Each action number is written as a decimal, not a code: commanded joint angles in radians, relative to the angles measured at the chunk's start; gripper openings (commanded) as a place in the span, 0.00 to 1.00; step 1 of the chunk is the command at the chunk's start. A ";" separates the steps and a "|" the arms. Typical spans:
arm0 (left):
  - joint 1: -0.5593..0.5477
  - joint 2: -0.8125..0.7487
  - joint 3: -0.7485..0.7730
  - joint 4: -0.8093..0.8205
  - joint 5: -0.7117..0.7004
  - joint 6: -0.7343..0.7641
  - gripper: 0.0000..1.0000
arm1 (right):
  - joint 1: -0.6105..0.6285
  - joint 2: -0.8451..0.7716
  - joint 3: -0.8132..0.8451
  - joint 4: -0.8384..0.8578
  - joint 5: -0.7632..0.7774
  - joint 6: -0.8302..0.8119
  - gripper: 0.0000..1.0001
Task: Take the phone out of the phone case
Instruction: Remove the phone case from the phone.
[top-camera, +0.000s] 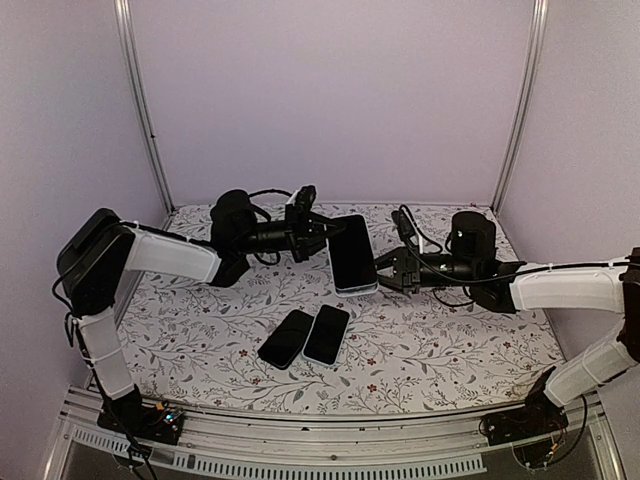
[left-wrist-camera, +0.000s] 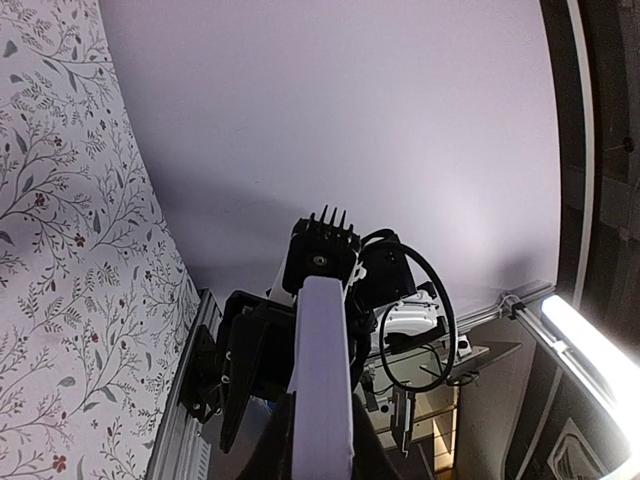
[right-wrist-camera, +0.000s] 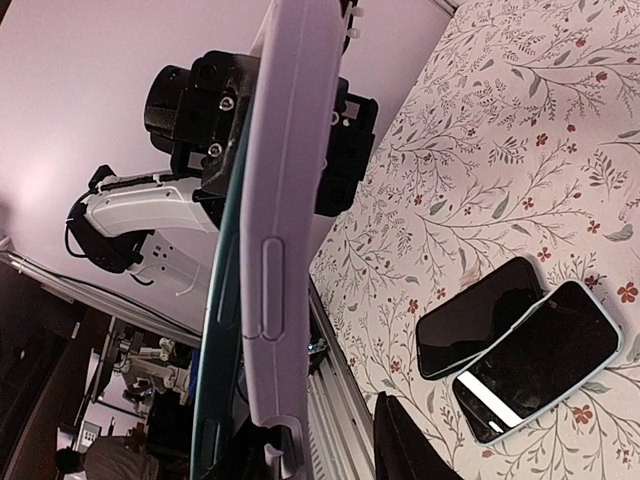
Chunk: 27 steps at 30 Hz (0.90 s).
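Observation:
The phone (top-camera: 350, 252), dark screen up, sits in a lavender case (top-camera: 357, 291) held in the air between both arms over the middle of the table. My left gripper (top-camera: 318, 232) is shut on the case's far end; the case edge (left-wrist-camera: 322, 380) fills the gap between its fingers. My right gripper (top-camera: 388, 274) is at the near right corner. In the right wrist view the case (right-wrist-camera: 285, 200) stands edge-on with the phone's teal edge (right-wrist-camera: 212, 340) beside it. The right finger (right-wrist-camera: 405, 450) stands apart from the case, so that gripper (right-wrist-camera: 310, 455) is open.
Two loose phones lie side by side on the flowered table (top-camera: 450, 350) below: a black one (top-camera: 286, 338) and one with a pale blue rim (top-camera: 326, 334). They also show in the right wrist view (right-wrist-camera: 480, 315) (right-wrist-camera: 540, 360). Metal frame posts (top-camera: 145, 110) stand at the back corners.

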 joint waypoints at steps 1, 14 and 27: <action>0.007 -0.039 0.046 -0.088 0.063 0.068 0.00 | -0.013 0.007 0.002 0.109 -0.045 0.039 0.32; 0.014 -0.031 0.096 -0.226 0.075 0.140 0.26 | -0.013 0.082 0.033 0.227 -0.098 0.136 0.00; 0.103 -0.179 -0.003 -0.479 -0.010 0.304 0.74 | -0.021 0.183 0.084 0.328 -0.084 0.160 0.00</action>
